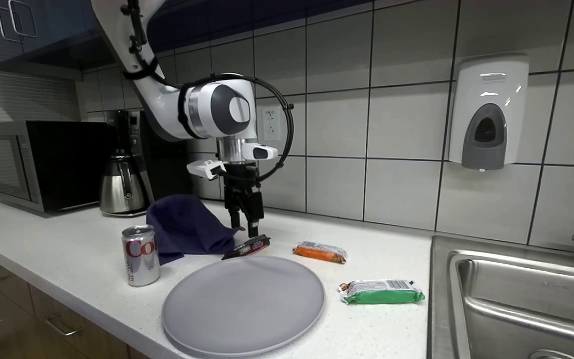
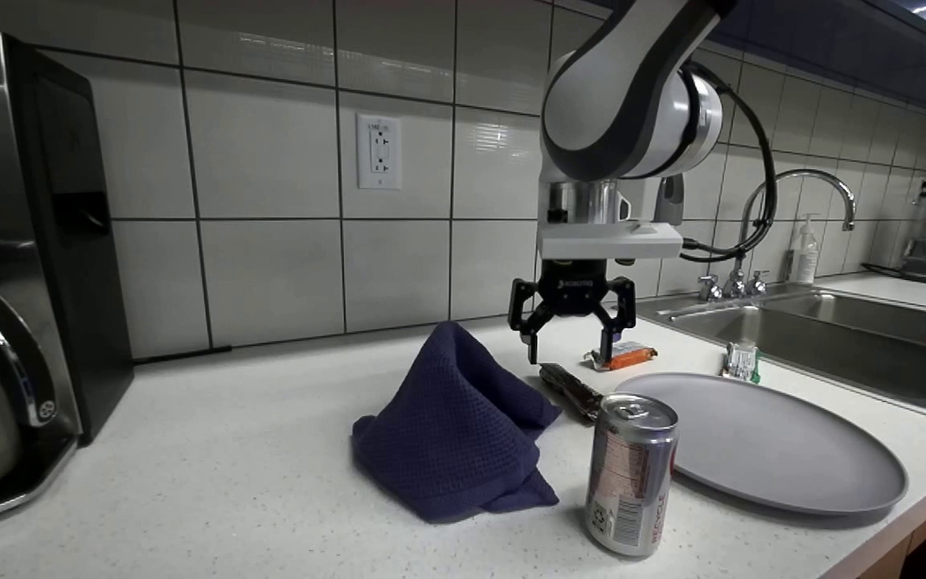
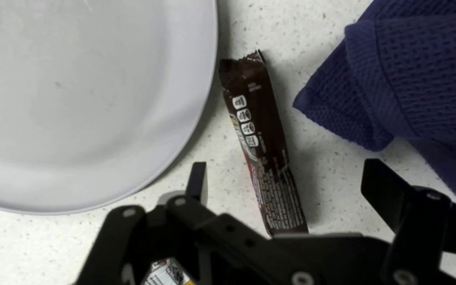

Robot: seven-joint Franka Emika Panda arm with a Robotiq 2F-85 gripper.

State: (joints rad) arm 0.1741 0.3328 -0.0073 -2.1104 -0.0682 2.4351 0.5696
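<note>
Over the counter point(image 2: 270, 450), the arm point(image 1: 167, 112) slants down, then bends so its last section hangs vertical. Near the gray plate point(image 1: 244, 306) and navy towel point(image 2: 455, 446), its claw point(image 2: 569, 354) points straight down, released and spread wide. Below, between plate and towel, lies the brown-wrapped bar point(image 3: 265, 150).
</note>
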